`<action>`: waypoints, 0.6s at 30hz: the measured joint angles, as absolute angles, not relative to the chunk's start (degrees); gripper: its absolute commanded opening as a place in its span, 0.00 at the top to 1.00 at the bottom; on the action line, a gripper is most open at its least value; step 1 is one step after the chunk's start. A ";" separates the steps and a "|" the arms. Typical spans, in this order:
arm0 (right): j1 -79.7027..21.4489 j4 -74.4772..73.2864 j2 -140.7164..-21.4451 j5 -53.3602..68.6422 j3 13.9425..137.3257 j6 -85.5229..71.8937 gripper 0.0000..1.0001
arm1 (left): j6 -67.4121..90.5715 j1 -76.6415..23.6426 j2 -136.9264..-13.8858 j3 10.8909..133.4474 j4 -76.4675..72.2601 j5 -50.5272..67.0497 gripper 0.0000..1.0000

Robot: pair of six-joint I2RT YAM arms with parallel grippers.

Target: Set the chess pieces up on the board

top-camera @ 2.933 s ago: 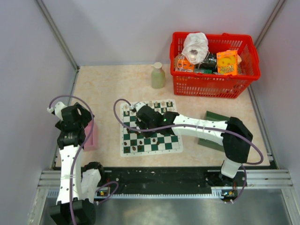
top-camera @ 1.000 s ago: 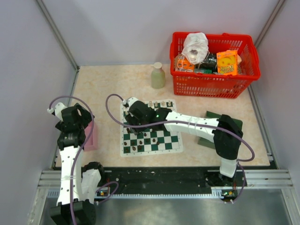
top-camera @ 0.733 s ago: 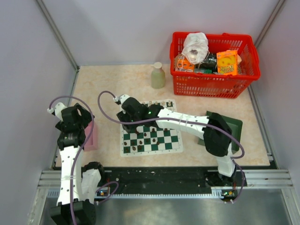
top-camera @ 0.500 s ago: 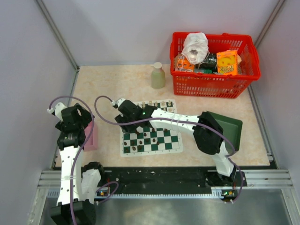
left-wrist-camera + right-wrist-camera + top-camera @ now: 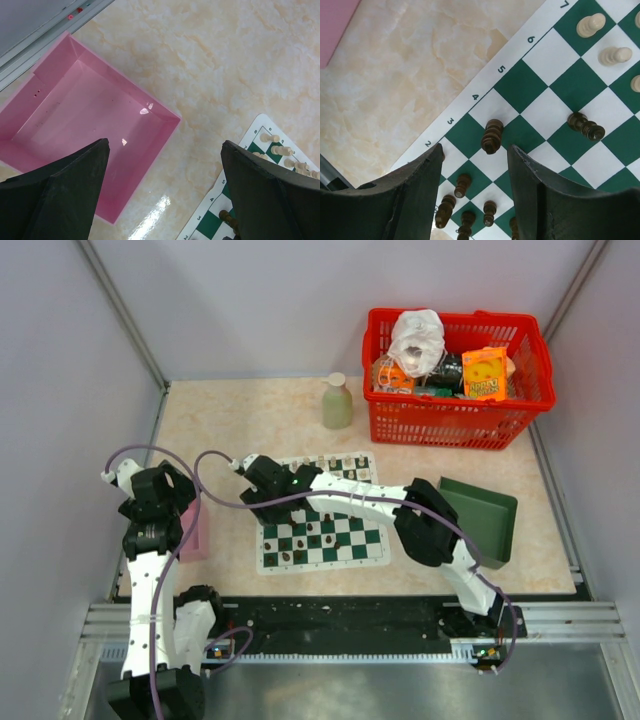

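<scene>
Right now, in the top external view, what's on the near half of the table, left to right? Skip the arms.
pink tray → board → dark green tray. The bottle and red basket sit farther back and overlap these sideways, so I left them out.

Robot test cell, laboratory type. Plain pale panel walls (image 5: 250,300) on left, far and right sides, joined by aluminium struts (image 5: 122,310). Marble-patterned tabletop (image 5: 250,420). Slotted metal rail (image 5: 350,640) along near edge, carrying left arm (image 5: 140,590) and right arm (image 5: 425,525). Red basket (image 5: 455,425) of assorted props, far right.
</scene>
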State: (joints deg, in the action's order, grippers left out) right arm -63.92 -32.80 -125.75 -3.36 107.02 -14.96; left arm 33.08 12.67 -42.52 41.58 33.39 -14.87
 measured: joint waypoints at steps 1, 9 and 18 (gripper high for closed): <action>-63.92 -32.91 -126.13 -3.36 107.04 -14.92 0.46 | 33.08 12.67 -42.52 41.58 33.39 -14.87 0.01; -63.92 -34.37 -127.68 -3.31 107.96 -14.48 0.55 | 33.08 12.69 -42.54 41.58 33.36 -14.87 0.01; -63.90 -34.41 -128.16 -3.33 108.81 -14.46 0.59 | 33.08 12.73 -42.65 41.58 33.23 -14.87 0.01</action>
